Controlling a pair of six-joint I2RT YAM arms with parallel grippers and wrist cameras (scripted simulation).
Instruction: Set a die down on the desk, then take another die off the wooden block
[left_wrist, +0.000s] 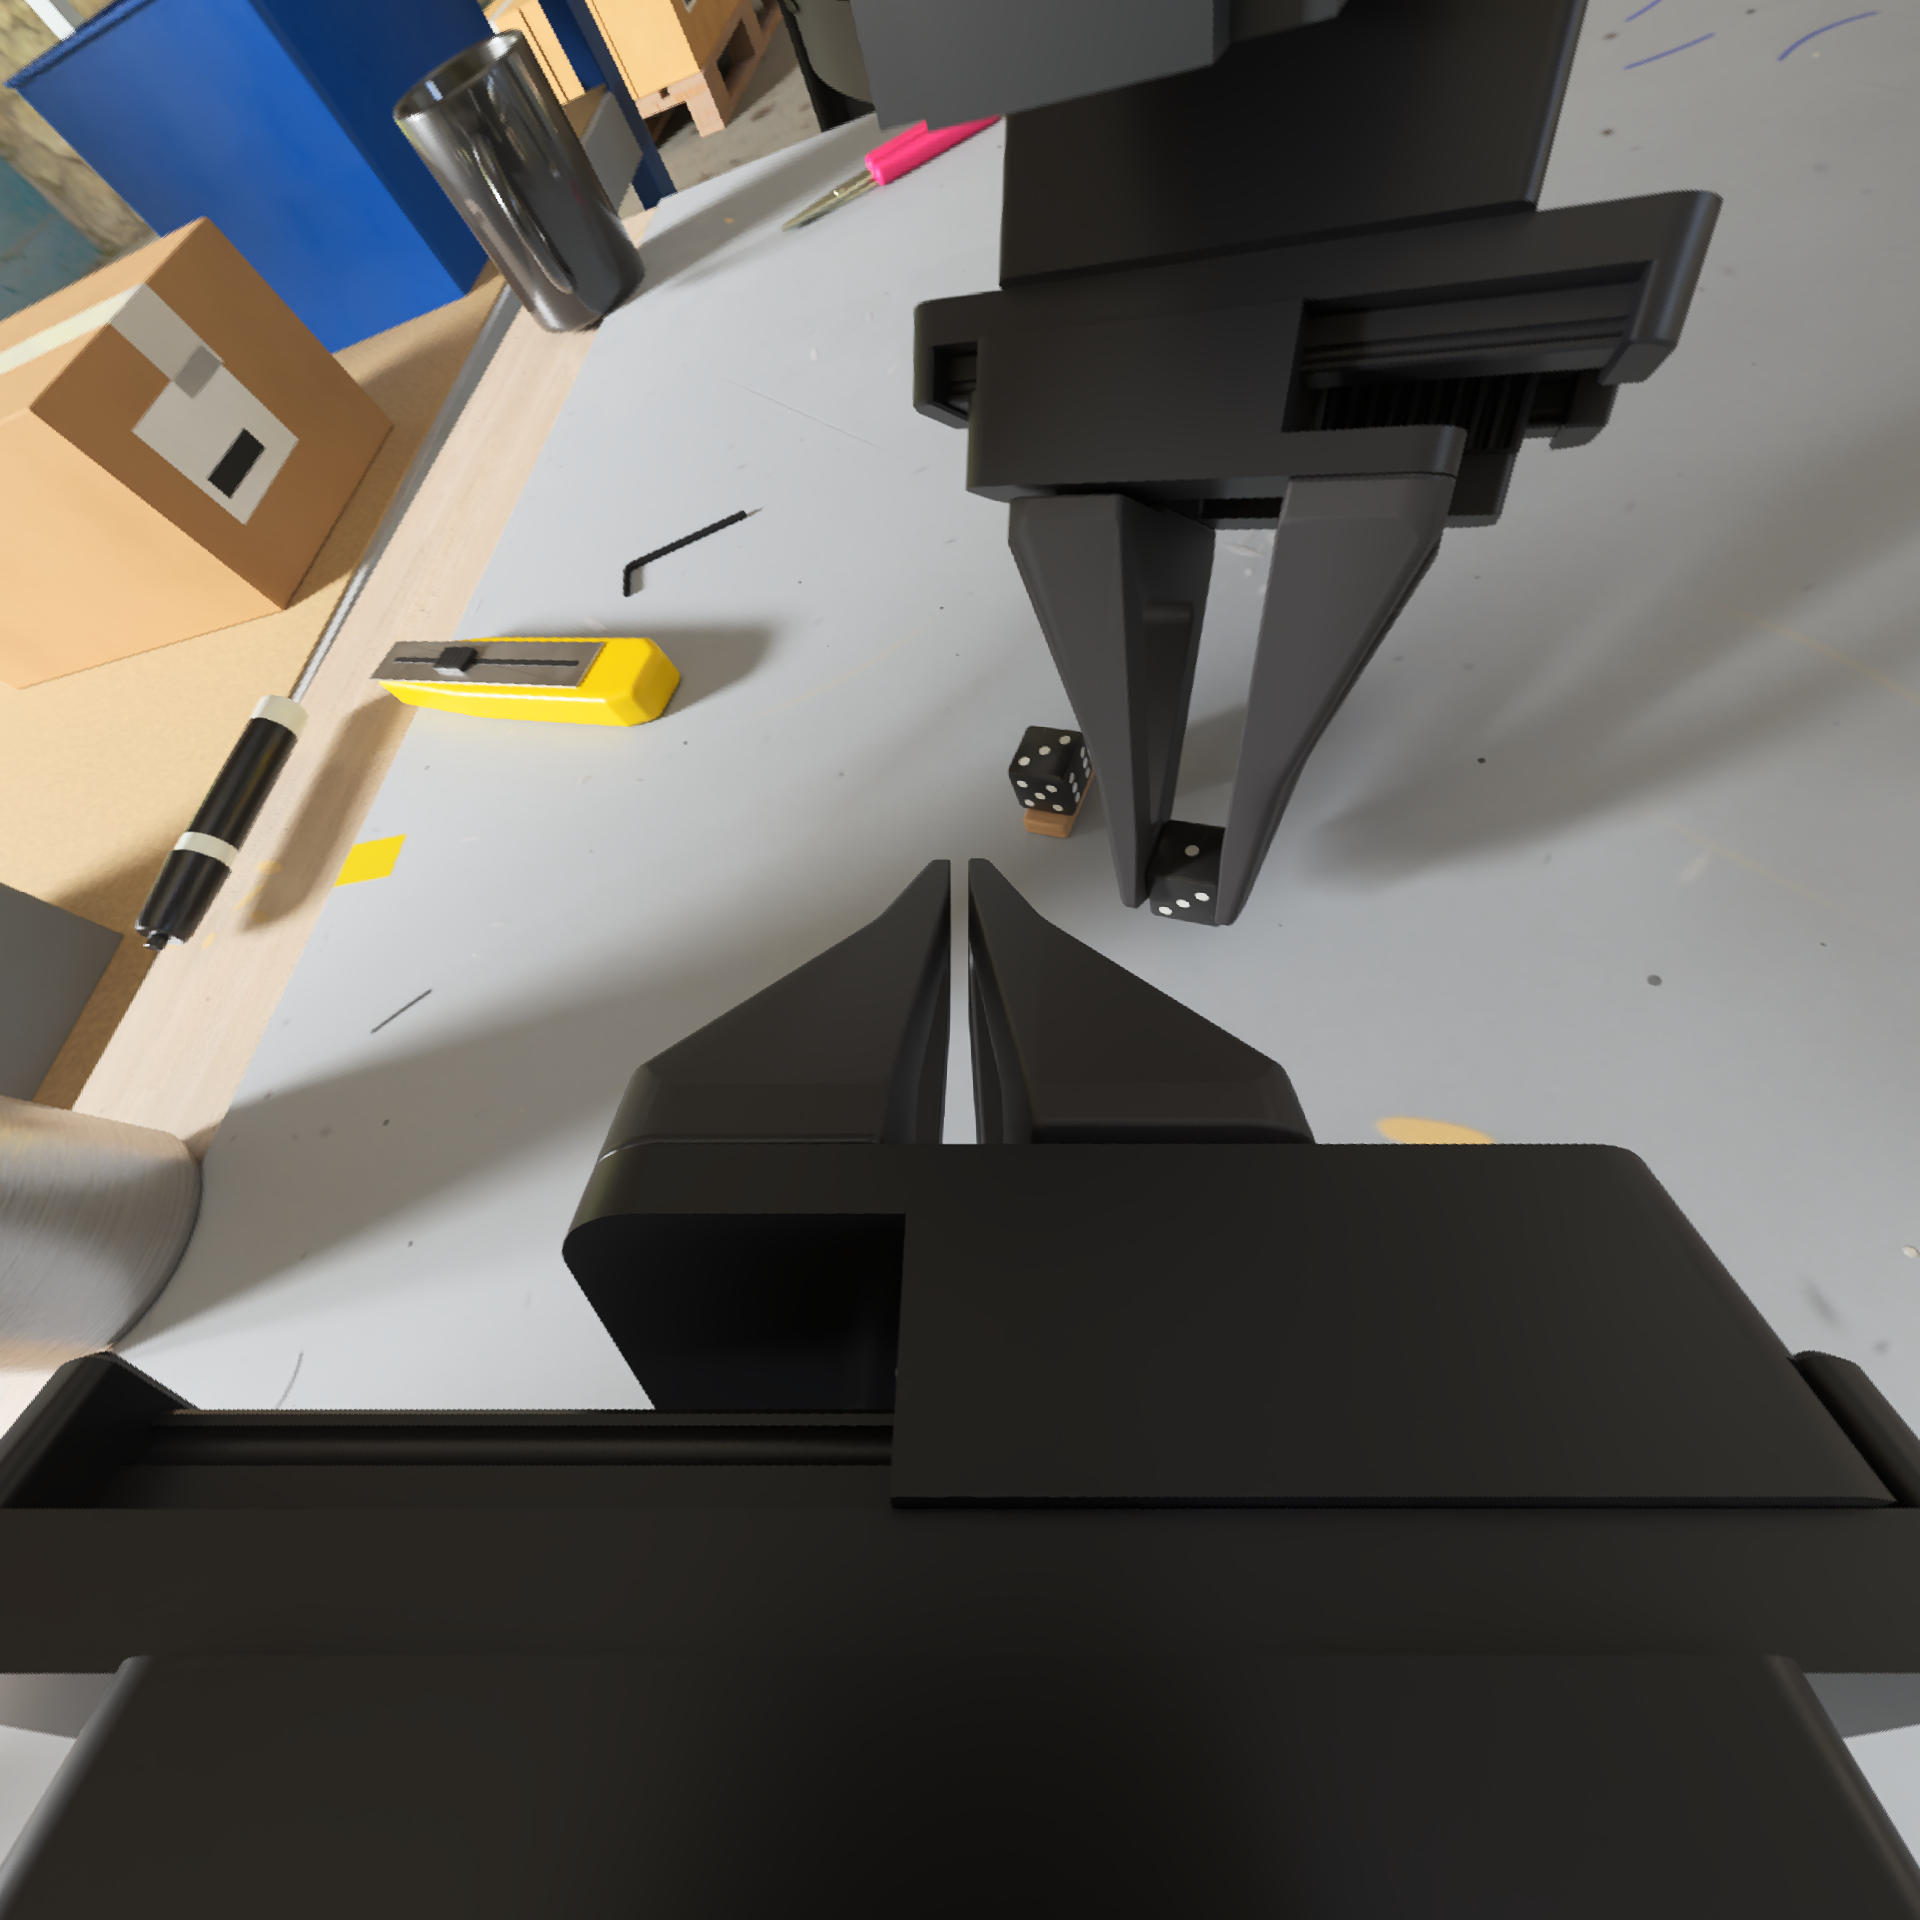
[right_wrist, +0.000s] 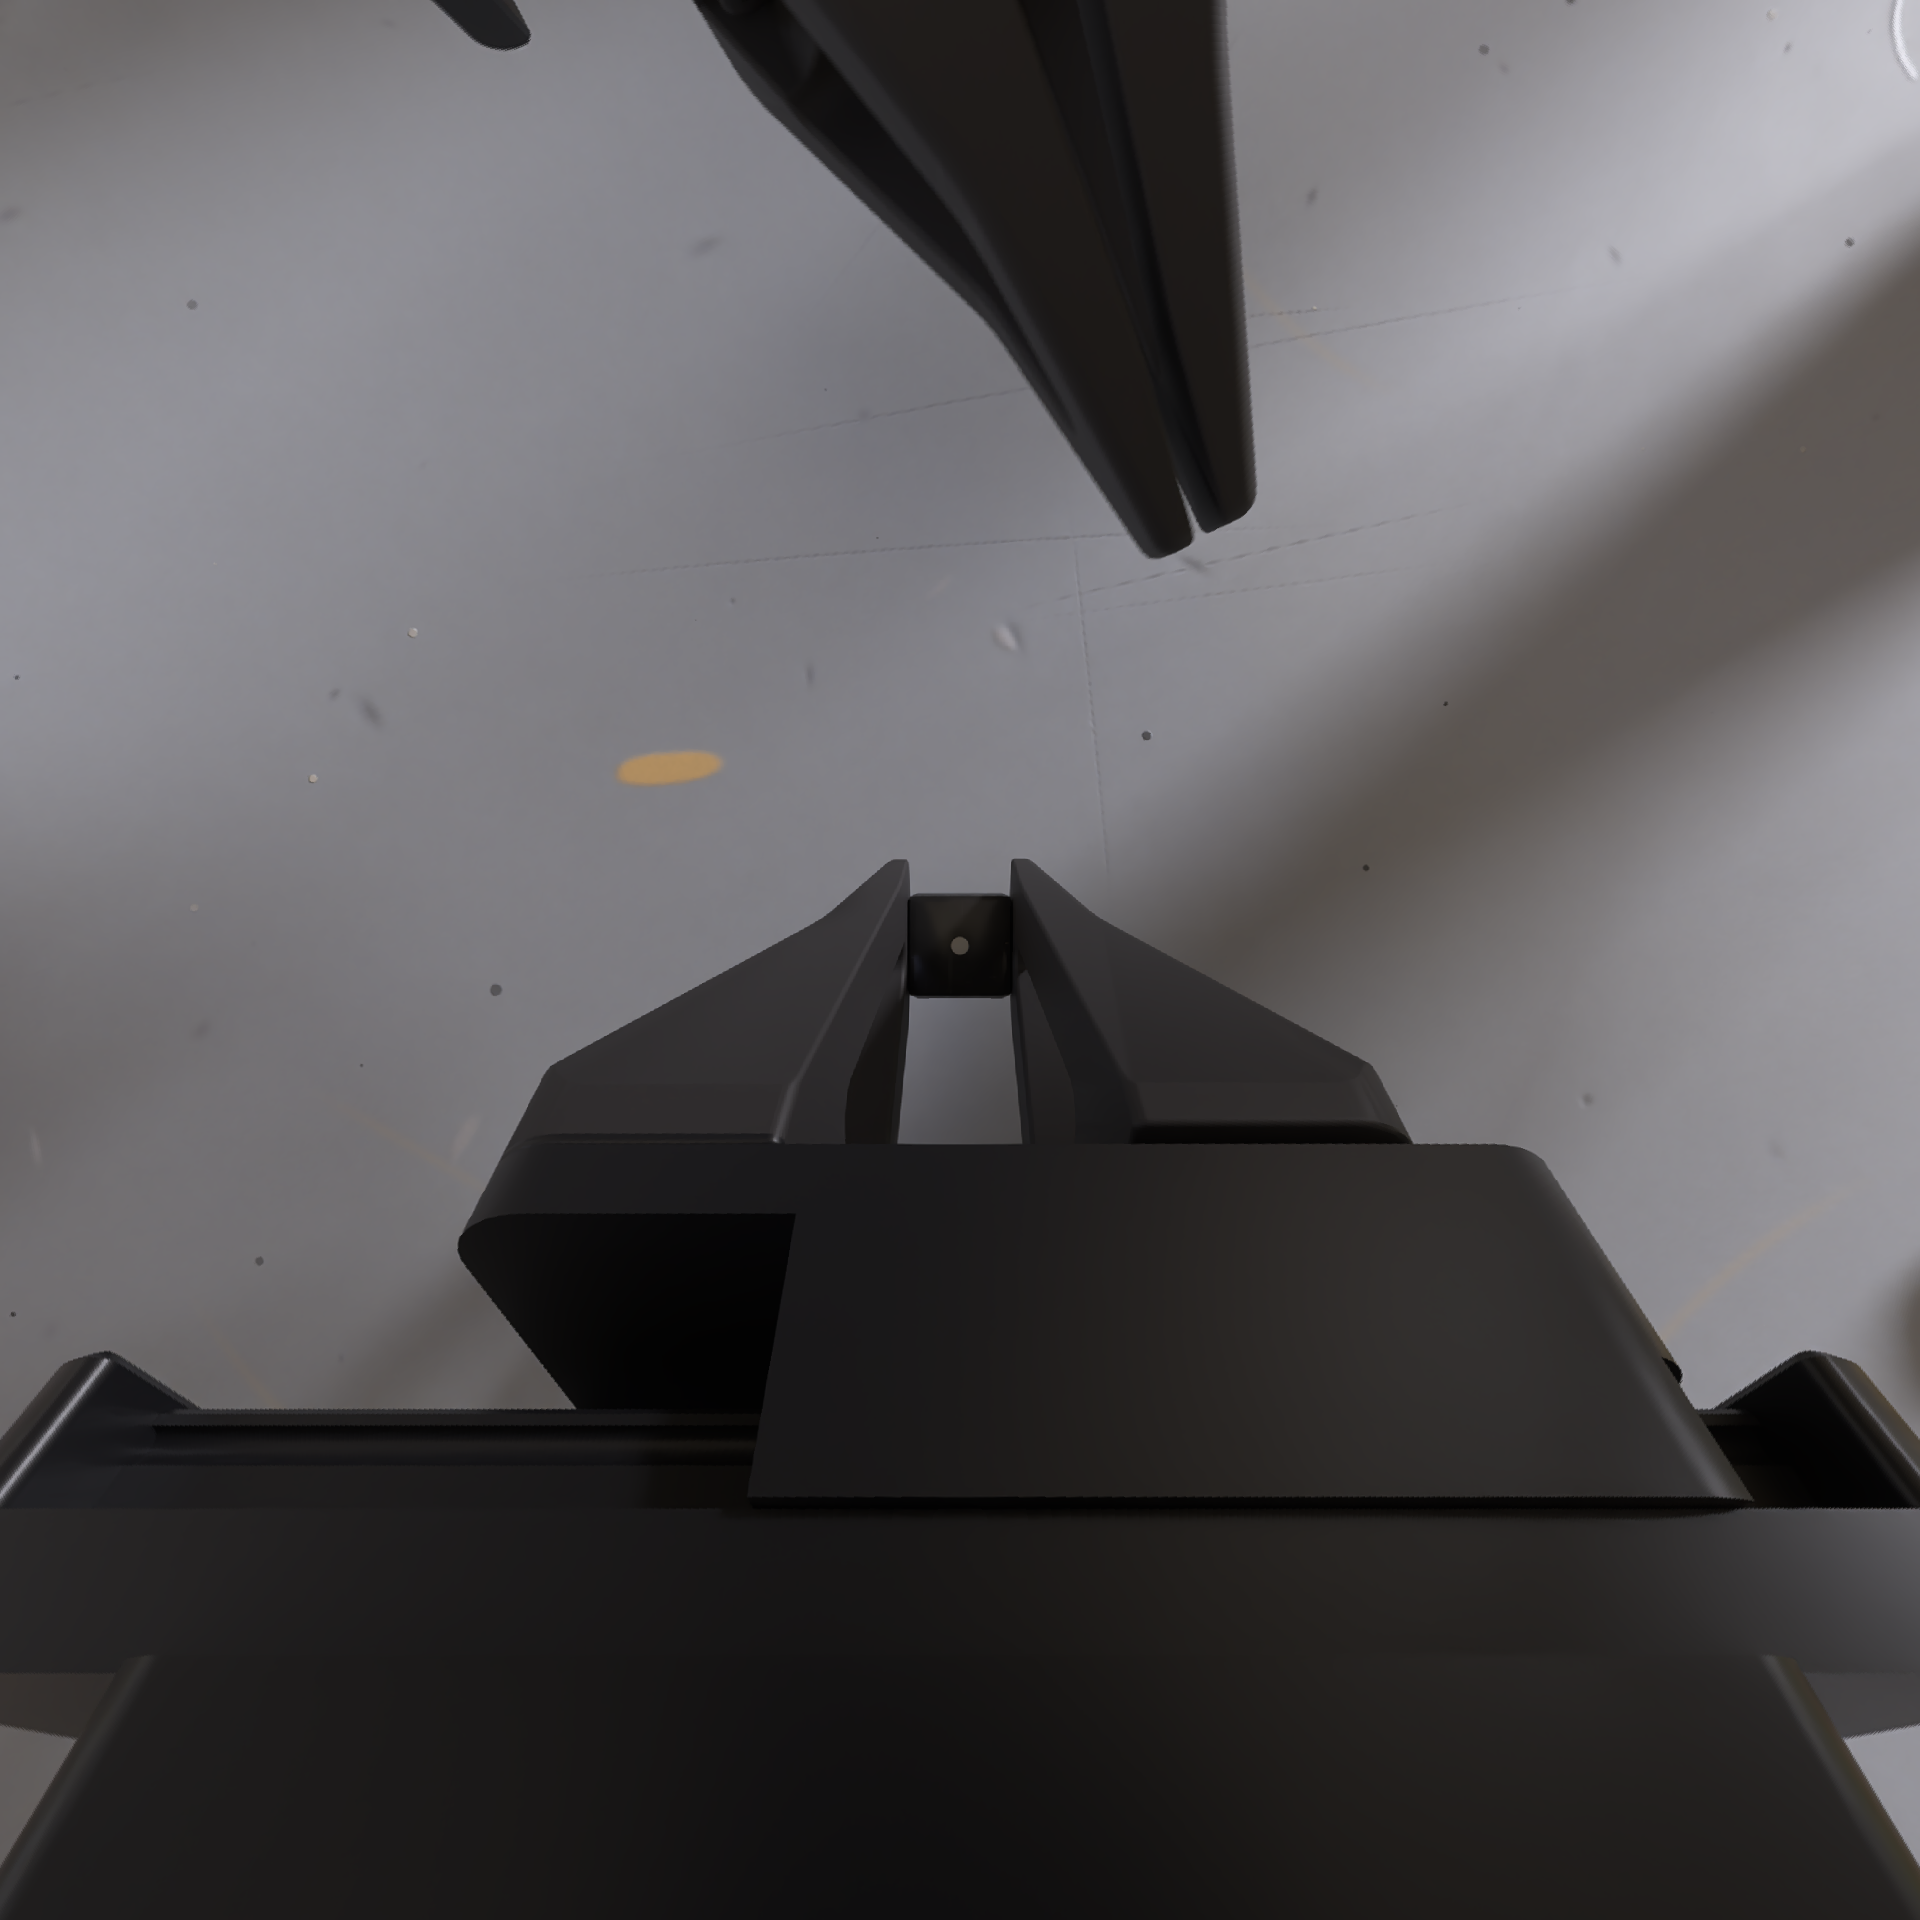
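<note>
In the left wrist view my left gripper is shut and empty, above the grey desk. Ahead of it my right gripper points down, shut on a black die held at or just above the desk surface. A second black die sits on a small wooden block, just left of the right gripper's fingers. In the right wrist view my right gripper grips the die between its fingertips. The left gripper hangs shut ahead of it.
A yellow utility knife, a black hex key, a black-handled screwdriver, a cardboard box and a dark glass tumbler lie to the left. A pink-handled tool lies far back.
</note>
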